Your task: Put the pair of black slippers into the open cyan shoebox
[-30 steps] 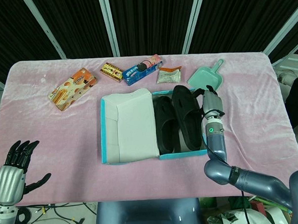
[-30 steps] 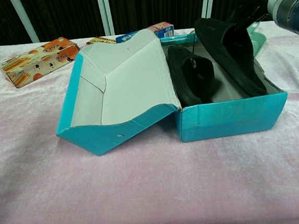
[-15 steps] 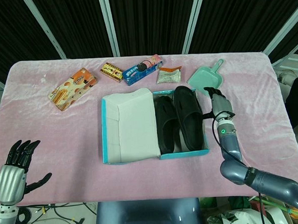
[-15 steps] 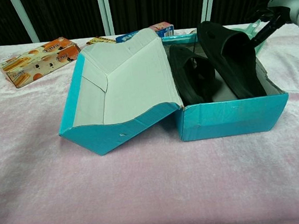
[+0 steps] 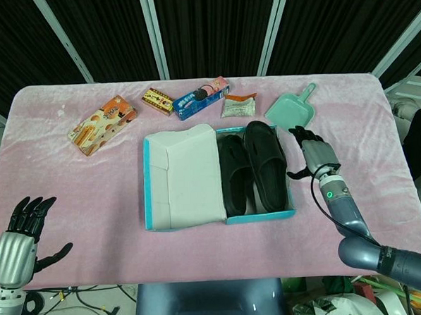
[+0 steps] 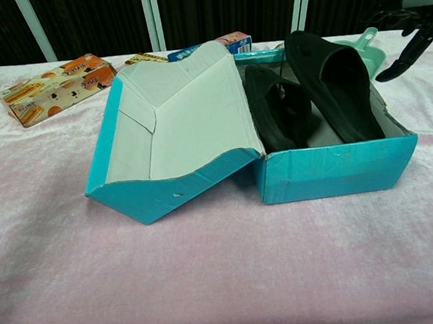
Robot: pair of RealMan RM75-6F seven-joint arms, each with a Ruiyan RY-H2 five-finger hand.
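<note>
The open cyan shoebox (image 5: 151, 196) (image 6: 331, 171) stands mid-table, its white-lined lid (image 5: 187, 176) (image 6: 175, 128) folded out to the left. Both black slippers lie inside it: one (image 5: 235, 174) (image 6: 277, 115) against the lid side, the other (image 5: 267, 165) (image 6: 335, 83) leaning on the box's right wall. My right hand (image 5: 313, 154) (image 6: 406, 28) hovers just right of the box, fingers spread, holding nothing. My left hand (image 5: 24, 231) is at the near left table edge, fingers apart and empty; the chest view does not show it.
Along the far side lie an orange snack box (image 5: 101, 124) (image 6: 54, 85), a small yellow box (image 5: 157, 100), a blue packet (image 5: 200, 96), a wrapped packet (image 5: 237, 105) and a mint dustpan (image 5: 290, 107). Pink cloth (image 5: 71, 186) covers the table.
My right hand has let go of the right slipper and drawn back to the right of the box. The slipper has settled lower into the box. The left hand stayed put.
</note>
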